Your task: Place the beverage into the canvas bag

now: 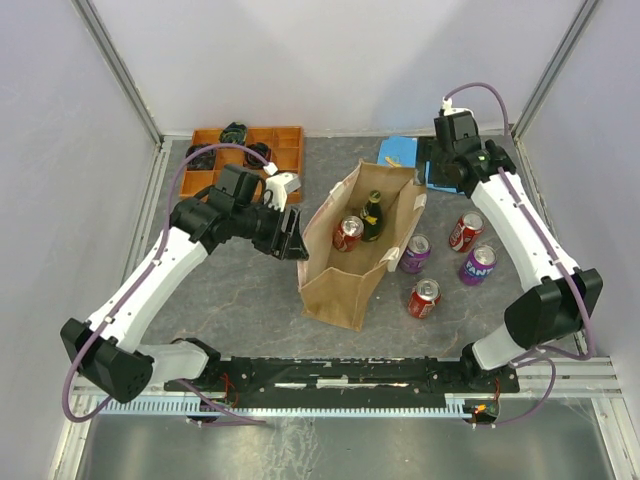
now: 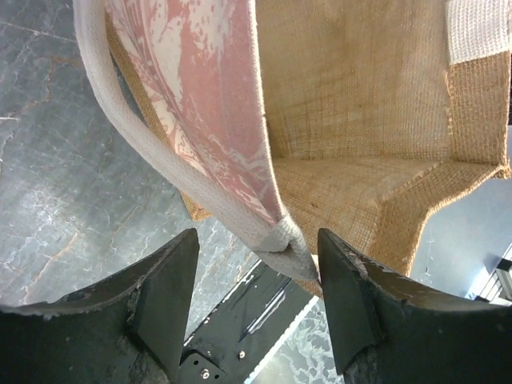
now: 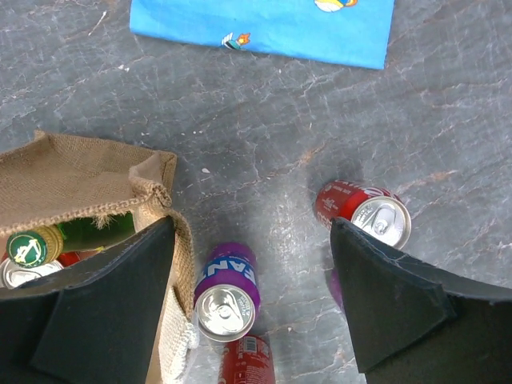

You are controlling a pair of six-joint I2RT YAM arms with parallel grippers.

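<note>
While the left hand (image 2: 258,240) sits at the canvas bag's (image 1: 338,262) left rim, its jaws stand apart with the white loop handle (image 2: 160,152) running between them and nothing pinched, so the play looks set for the other side. Up high over the far right of the table (image 1: 240,300) hangs the right hand (image 3: 252,228), spread wide, empty, looking down at a slant.

Right below it, framed between its fingers, the purple can (image 3: 228,294) stands upright, long axis vertical, lid to the camera, just beside the bag's right wall. My read: a straight drop onto it, then a short carry to the left over the rim.

The right arm is plainly the nearer one. Every loose drink sits on the bag's right: the purple can, the far red can (image 3: 364,212) beyond it, the Fanta can (image 1: 477,264), and the near red can (image 1: 424,297) towards the arm bases.

Inside the bag, mouth open to the top camera, are a green bottle (image 1: 372,215) and a third red can (image 1: 347,233), side by side at the far end. The near end looks free, and I'd aim there.
</note>
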